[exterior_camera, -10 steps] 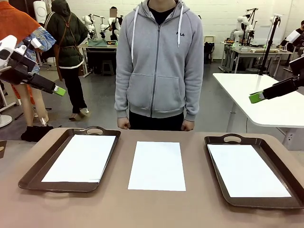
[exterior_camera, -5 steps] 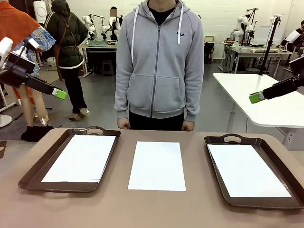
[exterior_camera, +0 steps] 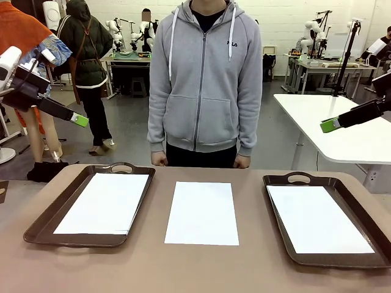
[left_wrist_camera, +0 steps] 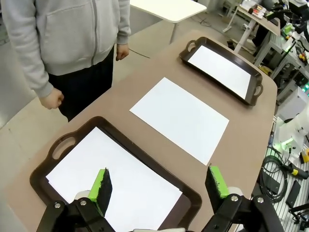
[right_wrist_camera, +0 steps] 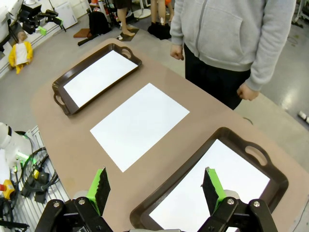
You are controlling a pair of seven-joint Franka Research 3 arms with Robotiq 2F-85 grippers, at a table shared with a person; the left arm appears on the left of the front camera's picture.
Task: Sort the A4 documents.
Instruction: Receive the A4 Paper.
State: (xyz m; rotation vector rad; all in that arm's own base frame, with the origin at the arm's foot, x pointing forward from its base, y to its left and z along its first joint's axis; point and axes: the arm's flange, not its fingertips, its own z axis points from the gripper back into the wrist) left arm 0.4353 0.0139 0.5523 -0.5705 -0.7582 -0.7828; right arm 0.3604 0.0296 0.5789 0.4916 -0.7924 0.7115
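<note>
Table (exterior_camera: 201,268) holds A4 documents (exterior_camera: 202,213), well below both end effectors, fingers apart.

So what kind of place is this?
Probably a robotics lab: other white robot arms on benches stand behind the person in a grey hoodie, with cabling beside the brown table.

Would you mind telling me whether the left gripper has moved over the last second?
Yes. In the front view the left gripper has drifted slightly right, nearer the left tray's far handle, which has stayed put. Its jaws stand open.
</note>
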